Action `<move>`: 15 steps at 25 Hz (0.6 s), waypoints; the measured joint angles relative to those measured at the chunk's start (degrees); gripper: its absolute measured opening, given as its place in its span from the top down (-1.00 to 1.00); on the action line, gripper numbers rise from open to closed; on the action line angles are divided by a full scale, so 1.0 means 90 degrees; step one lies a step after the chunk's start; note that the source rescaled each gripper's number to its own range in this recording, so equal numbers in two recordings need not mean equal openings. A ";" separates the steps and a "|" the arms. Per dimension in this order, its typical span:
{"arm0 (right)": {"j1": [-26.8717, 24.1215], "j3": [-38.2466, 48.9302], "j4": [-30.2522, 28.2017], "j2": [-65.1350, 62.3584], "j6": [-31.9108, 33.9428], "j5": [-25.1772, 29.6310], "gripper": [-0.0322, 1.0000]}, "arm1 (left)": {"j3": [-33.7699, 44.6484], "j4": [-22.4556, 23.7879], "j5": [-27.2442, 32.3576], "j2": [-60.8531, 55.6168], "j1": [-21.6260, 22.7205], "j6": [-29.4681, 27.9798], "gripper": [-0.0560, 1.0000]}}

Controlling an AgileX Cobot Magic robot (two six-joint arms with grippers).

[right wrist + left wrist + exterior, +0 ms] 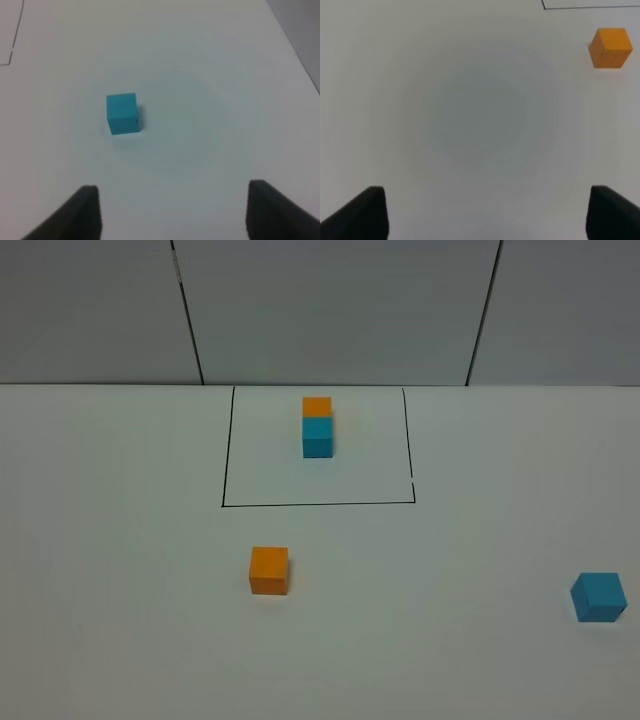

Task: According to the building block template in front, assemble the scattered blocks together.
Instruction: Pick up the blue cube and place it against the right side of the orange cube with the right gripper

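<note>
1. The template (318,425) is an orange cube touching a teal one inside a black outline (227,450). It sits at the far middle of the tabletop (110,620), with orange behind and teal nearer.
2. The loose orange cube (269,570) lies just in front of the outline. The loose teal cube (598,597) lies well apart from it, near the right edge of the high view.
3. The left hand (482,212) stands wide and empty, with the orange cube off to one side of its line. The right hand (175,207) has its jaws apart and also holds nothing; the teal cube is ahead of it but not centred.
4. The step in hand looks like the first reach. Centre each hand over its cube and turn the wrist so the fingers meet flat faces rather than corners, then descend straight.
5. Such small cubes probably slide if one finger lands first, so close evenly.
</note>
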 joint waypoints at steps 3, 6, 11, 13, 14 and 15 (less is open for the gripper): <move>0.0000 0.0000 0.0000 0.0000 0.0000 0.0000 -0.15 | 0.0000 0.0014 0.0000 -0.0031 0.0000 -0.0002 -0.95; 0.0000 0.0000 0.0000 0.0000 0.0000 0.0000 -0.15 | 0.0000 0.0021 0.0000 -0.0101 0.0000 -0.0002 -0.95; 0.0000 0.0000 0.0000 0.0000 0.0000 0.0000 -0.15 | 0.0000 0.0021 0.0006 -0.0156 0.0162 -0.0010 -0.95; 0.0000 0.0000 0.0000 0.0000 0.0000 0.0000 -0.15 | 0.0000 0.0021 0.0006 -0.0163 0.0180 -0.0015 -0.95; 0.0000 0.0000 0.0000 0.0000 0.0000 0.0000 -0.15 | 0.0000 0.0021 0.0006 -0.0163 0.0180 -0.0015 -0.95; 0.0000 0.0000 0.0000 0.0000 0.0000 0.0000 -0.15 | 0.0000 0.0021 0.0006 -0.0163 0.0180 -0.0015 -0.95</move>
